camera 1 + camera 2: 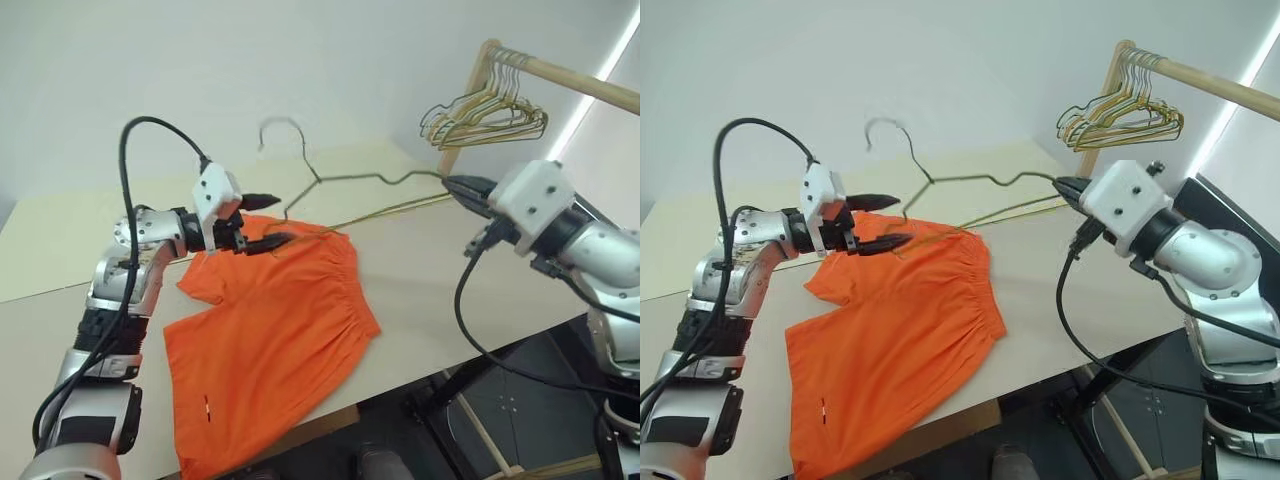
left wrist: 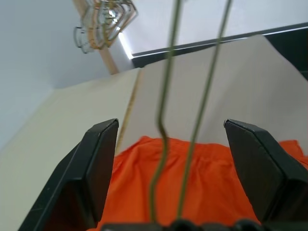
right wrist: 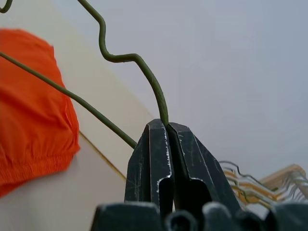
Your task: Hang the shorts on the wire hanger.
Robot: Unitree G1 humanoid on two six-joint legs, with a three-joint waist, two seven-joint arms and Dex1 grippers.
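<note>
Left and right eye views: right end effector (image 3: 166, 126) pinches the wire hanger (image 1: 375, 180) aloft (level); left end effector (image 1: 262, 222) gapes around its wires above the shorts (image 1: 270, 330).

Head eyes overlook the table (image 1: 420, 290); wrist cameras look close along fingers.

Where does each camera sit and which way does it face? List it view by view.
Left and right eye views: on the head, looking forward and down at the table, the shorts and the wire hanger; both arms show.
Left wrist view: along the open left gripper, hanger wires running between its fingers.
Right wrist view: along the right gripper, shut on the wire hanger.
Shared: both wrist views catch the shorts and the bunched hangers on the rail.
</note>
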